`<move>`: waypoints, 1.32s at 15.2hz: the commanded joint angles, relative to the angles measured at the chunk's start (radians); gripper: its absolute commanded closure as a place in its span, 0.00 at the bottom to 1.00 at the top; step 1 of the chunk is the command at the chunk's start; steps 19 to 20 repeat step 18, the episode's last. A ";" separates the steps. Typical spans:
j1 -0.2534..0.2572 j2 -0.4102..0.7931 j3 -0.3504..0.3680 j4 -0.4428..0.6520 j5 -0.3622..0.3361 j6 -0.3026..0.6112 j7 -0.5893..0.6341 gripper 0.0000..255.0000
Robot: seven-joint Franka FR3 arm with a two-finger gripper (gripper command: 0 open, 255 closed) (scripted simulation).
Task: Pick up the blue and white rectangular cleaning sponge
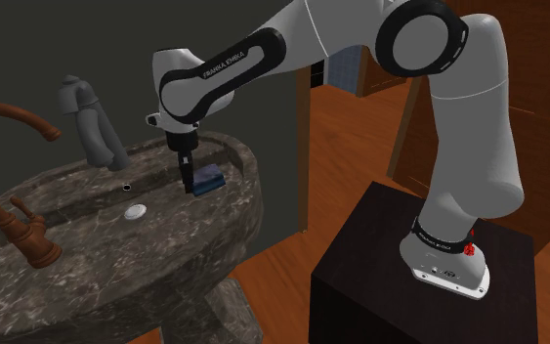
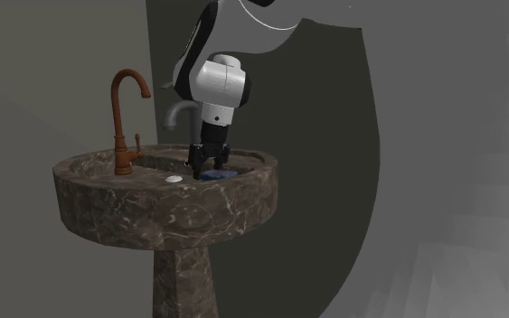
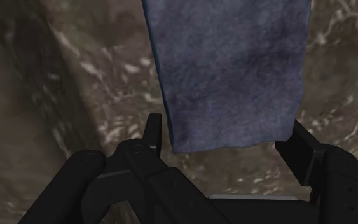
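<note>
Closing on the sponge is the job now, so here's how I'd do it well. Going L to R in the shoulder view: brown tap (image 1: 26, 235) at the far left, grey tap (image 1: 92, 127) behind the bowl, and a white drain plug (image 1: 134, 210) in the middle. Then comes the blue sponge (image 1: 208, 181), lying in the stone sink (image 1: 194, 264) close to the rim on that view's right. No white side shows.

The jaws are wide open and point down, one on each side of the sponge's near end. In the wrist view neither black tip seems to touch it, tho one is v. close. I think I should go down a tiny bit more so the tips sit low on the sponge's sides, w/o bumping the stone. Then squeeze slow & even. It's prob. soft, so it may squish. I'd grab nearer its middle, or it could droop or slip out. Lift straight up after.

The arm (image 1: 458, 117) stands on the black box (image 1: 380, 279) at lower right. It goes up, bends over & reaches left, wrist turned straight down over the sink.
</note>
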 commanded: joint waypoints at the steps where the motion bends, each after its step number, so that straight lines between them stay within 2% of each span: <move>1: -0.001 0.001 0.000 0.000 0.000 0.000 -0.001 1.00; 16: -0.002 -0.038 -0.001 0.144 -0.008 -0.181 0.030 1.00; 20: -0.002 -0.039 -0.001 0.146 -0.008 -0.183 0.030 1.00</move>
